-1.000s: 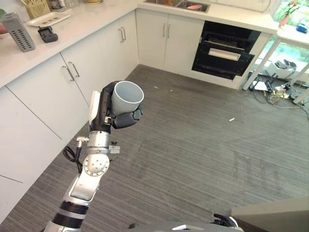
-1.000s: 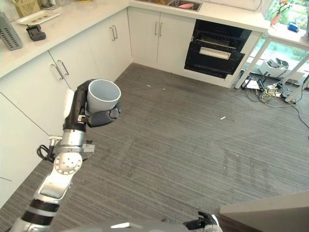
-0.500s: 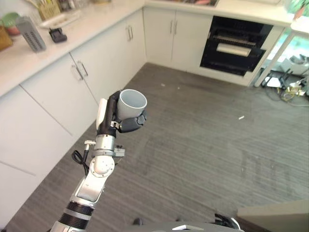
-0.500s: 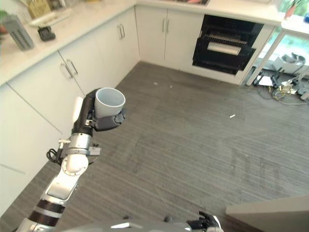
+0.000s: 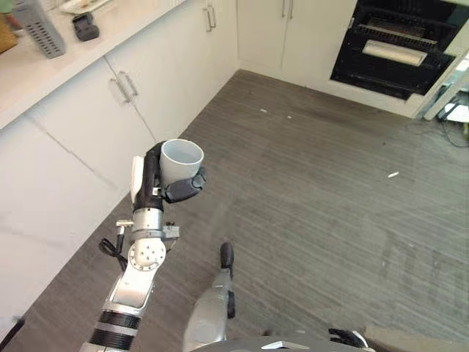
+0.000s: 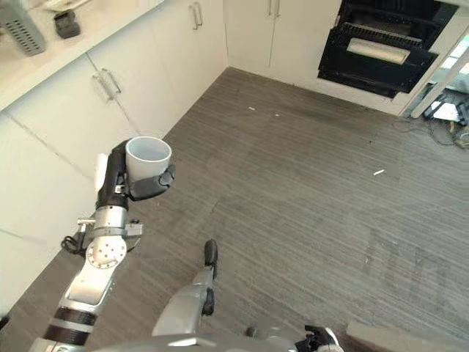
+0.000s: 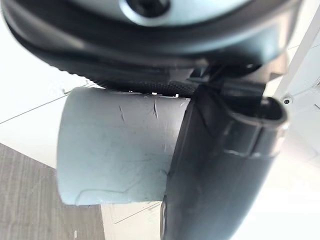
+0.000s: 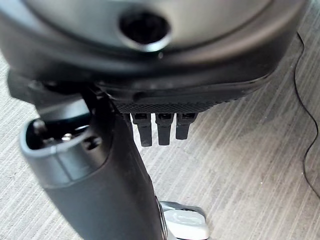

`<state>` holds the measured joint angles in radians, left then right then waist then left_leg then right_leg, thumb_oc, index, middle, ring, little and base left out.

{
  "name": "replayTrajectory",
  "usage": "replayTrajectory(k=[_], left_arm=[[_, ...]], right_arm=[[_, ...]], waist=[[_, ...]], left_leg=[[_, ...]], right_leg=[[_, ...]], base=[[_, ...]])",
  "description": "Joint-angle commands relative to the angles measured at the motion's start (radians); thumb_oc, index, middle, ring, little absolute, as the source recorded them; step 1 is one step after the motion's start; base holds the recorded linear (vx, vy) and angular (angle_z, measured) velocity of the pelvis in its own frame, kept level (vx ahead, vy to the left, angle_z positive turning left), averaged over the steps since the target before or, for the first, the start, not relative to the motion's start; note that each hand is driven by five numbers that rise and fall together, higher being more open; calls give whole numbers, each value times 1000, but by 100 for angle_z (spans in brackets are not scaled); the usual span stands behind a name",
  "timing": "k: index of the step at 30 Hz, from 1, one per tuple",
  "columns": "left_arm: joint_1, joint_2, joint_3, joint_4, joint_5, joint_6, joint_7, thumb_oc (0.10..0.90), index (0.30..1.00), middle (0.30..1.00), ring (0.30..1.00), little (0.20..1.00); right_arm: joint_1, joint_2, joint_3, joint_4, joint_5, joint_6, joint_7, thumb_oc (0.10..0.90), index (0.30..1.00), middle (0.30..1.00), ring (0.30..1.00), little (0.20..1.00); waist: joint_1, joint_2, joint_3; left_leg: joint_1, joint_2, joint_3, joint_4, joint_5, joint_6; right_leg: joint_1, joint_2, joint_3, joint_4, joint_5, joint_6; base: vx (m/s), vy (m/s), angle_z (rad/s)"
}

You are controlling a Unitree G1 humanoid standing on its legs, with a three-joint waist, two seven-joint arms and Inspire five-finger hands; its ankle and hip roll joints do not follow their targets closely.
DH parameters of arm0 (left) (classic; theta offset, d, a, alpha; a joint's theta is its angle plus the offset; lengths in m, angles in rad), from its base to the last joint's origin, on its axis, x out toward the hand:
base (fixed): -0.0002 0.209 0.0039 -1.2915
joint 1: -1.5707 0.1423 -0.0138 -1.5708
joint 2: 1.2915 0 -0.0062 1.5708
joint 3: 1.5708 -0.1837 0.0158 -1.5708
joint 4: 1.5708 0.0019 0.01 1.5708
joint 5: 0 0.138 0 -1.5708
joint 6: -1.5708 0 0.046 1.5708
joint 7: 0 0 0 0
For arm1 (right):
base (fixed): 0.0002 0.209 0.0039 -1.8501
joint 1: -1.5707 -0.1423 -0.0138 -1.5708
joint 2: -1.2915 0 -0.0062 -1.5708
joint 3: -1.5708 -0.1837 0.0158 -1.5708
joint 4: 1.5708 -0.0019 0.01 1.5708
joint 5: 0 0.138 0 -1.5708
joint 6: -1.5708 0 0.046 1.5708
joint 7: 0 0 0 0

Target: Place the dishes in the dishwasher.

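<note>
My left hand holds a pale grey cup upright, mouth up, above the grey plank floor, with fingers and thumb curled round its wall. The left wrist view has the cup's side lying against the palm, with the thumb across it. A black built-in appliance with racks showing stands at the far right, well away from the cup. My right hand hangs over the floor with straight fingers and holds nothing.
White base cabinets run along the left under a pale counter carrying a grey ribbed block and a small black item. More cabinets line the far wall. A white scrap lies on the floor.
The whole picture has shifted, so the camera moved; the far appliance and counter sit higher in view. The cup stays upright in my left hand.
</note>
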<state>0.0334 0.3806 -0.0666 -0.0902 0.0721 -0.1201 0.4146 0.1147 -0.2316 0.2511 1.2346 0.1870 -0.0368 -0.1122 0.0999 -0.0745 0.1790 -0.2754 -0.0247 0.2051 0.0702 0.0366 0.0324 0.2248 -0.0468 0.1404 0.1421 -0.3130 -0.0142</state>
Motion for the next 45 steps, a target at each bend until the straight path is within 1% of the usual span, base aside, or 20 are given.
replayTrajectory(k=[1, 5, 8, 10, 11, 12, 14, 15, 17, 19, 20, 23, 24, 28, 30, 32, 34, 36, 43, 45], left_arm=[[-110, 86, 11, -182, 33, -89, 34, 400, 300, 300, 300, 300], [-154, 119, -25, -193, 35, -76, -1, 400, 300, 300, 300, 300], [-182, 117, -49, -178, 34, -64, -15, 400, 300, 300, 300, 300], [-185, 111, -51, -172, 33, -63, -17, 400, 300, 300, 300, 300], [-209, 100, -66, -150, 22, -71, -20, 400, 300, 300, 300, 300], [-209, 100, -66, -150, 22, -71, -20, 400, 300, 300, 300, 300], [-225, 85, -84, -132, -2, -76, -28, 400, 300, 300, 300, 300], [-225, 85, -84, -132, -2, -76, -28, 400, 300, 300, 300, 300], [-215, 84, -80, -110, 25, -61, -40, 400, 300, 300, 300, 300], [-215, 84, -80, -110, 25, -61, -40, 400, 300, 300, 300, 300], [-191, 69, -72, -113, 26, -70, -44, 400, 300, 300, 300, 300], [-177, 60, -70, -117, 19, -72, -46, 400, 300, 300, 300, 300], [-167, 52, -60, -123, -7, -82, -50, 400, 300, 300, 300, 300], [-175, 71, -69, -135, -1, -77, -42, 400, 300, 300, 300, 300], [-150, 66, -63, -144, -25, -73, -34, 400, 300, 300, 300, 300], [-138, 61, -67, -149, -28, -78, -34, 400, 300, 300, 300, 300], [-110, 71, -60, -167, -1, -73, -36, 400, 300, 300, 300, 300], [-110, 70, -61, -173, 18, -77, -35, 400, 300, 300, 300, 300], [-181, 75, -121, -185, 19, -93, -53, 400, 300, 300, 300, 300], [-187, 88, -115, -185, 24, -87, -52, 400, 300, 300, 300, 300]], right_arm=[[-42, 29, -8, 4, 23, -26, -2, 800, 900, 900, 900, 900], [-47, 37, 7, -38, 3, -22, -3, 800, 900, 900, 900, 900], [-69, 45, -4, -74, 22, -29, -8, 800, 900, 900, 900, 900], [-72, 42, 1, -115, 25, -33, -6, 800, 900, 900, 900, 900], [-62, 27, 23, -157, 18, -43, -2, 800, 900, 900, 900, 900], [-62, 27, 23, -157, 18, -43, -2, 800, 900, 900, 900, 900], [-35, 9, 9, -171, 27, -43, -14, 800, 900, 900, 900, 900], [-35, 9, 9, -171, 27, -43, -14, 800, 900, 900, 900, 900], [-29, 3, -6, -145, 11, -31, -28, 800, 900, 900, 900, 900], [-29, 3, -6, -145, 11, -31, -28, 800, 900, 900, 900, 900], [-7, -14, -24, -136, 16, -36, -39, 800, 900, 900, 900, 900], [-2, -19, -33, -143, 25, -41, -45, 800, 900, 900, 900, 900], [-26, -54, -57, -163, 41, -52, -58, 800, 900, 900, 900, 900], [-84, -105, -79, -275, 73, -71, -105, 800, 900, 900, 900, 900], [-95, -116, -68, -372, 55, -84, -123, 800, 900, 900, 900, 900], [-114, -135, -54, -432, 19, -87, -138, 800, 900, 900, 900, 900], [-113, -169, -34, -561, -44, -84, -151, 800, 900, 900, 900, 900], [-102, -203, -33, -662, -119, -85, -163, 800, 900, 900, 900, 900], [35, -185, -213, -1009, -76, -158, -153, 800, 900, 900, 900, 900], [31, -161, -235, -1064, -49, -177, -145, 800, 900, 900, 900, 900]], waist=[[-13, -38, -102], [-44, 12, -90], [-116, 59, -43], [-145, 59, -32], [-198, 59, -23], [-198, 59, -23], [-247, 31, -40], [-247, 31, -40], [-252, 36, -54], [-252, 36, -54], [-274, 33, -80], [-284, 37, -94], [-286, 18, -87], [-221, -36, -27], [-180, -23, -10], [-141, 3, -30], [-101, 32, -39], [-84, 37, -48], [-176, 25, -81], [-187, 28, -62]], left_leg=[[-2, 7, -51, -130, 164, -62], [131, 5, -67, -142, 81, -17], [253, 1, -130, -158, 14, 7], [285, -9, -160, -158, -7, 5], [351, -17, -193, -158, -48, -12], [351, -17, -193, -158, -48, -12], [456, -37, -224, -158, -141, -45], [456, -37, -224, -158, -141, -45], [553, -19, -229, -158, -177, -63], [553, -19, -229, -158, -177, -63], [563, -2, -217, 58, -126, -117], [530, 14, -196, 169, -75, -148], [415, 48, -137, 493, 58, -204], [218, 4, -106, 842, 40, -177], [97, 24, -116, 666, -19, -131], [112, 33, -179, 244, -19, -100], [113, -16, -344, 14, 27, -94], [111, -46, -439, -17, 63, -109], [231, -12, -324, -155, 36, -72], [261, 9, -271, -158, 10, -59]], right_leg=[[67, -42, 3, 78, 386, 188], [-87, -27, -46, 443, 603, 219], [-269, 86, -58, 646, 481, 199], [-345, 113, -71, 621, 415, 187], [-486, 125, -138, 426, 316, 155], [-486, 125, -138, 426, 316, 155], [-514, 74, -258, 54, 340, 148], [-514, 74, -258, 54, 340, 148], [-490, 39, -432, -69, 389, 132], [-490, 39, -432, -69, 389, 132], [-397, 72, -361, -58, 379, 65], [-360, 88, -334, -62, 360, 49], [-289, 84, -302, -100, 342, 22], [-165, 77, -177, -164, 332, -7], [-79, 89, -86, -208, 317, 6], [-40, 84, 3, -225, 298, 39], [-7, 106, 101, -229, 284, 47], [12, 111, 181, -226, 275, 53], [-124, 126, 237, -41, 273, 122], [-221, 142, 146, 94, 295, 178]], base=[[445, 135, -16], [498, 239, 15], [576, 259, 35], [583, 89, 94], [529, 18, 70], [786, -9, 59], [696, -86, 80], [810, -121, 109], [540, -106, 99], [327, -107, 1], [499, -174, -40], [447, -198, -69], [441, -279, -14], [355, -147, -98], [567, 88, -206], [605, 224, -238], [532, 161, -135], [361, 59, -183], [194, 165, -127], [55, 169, -65]])
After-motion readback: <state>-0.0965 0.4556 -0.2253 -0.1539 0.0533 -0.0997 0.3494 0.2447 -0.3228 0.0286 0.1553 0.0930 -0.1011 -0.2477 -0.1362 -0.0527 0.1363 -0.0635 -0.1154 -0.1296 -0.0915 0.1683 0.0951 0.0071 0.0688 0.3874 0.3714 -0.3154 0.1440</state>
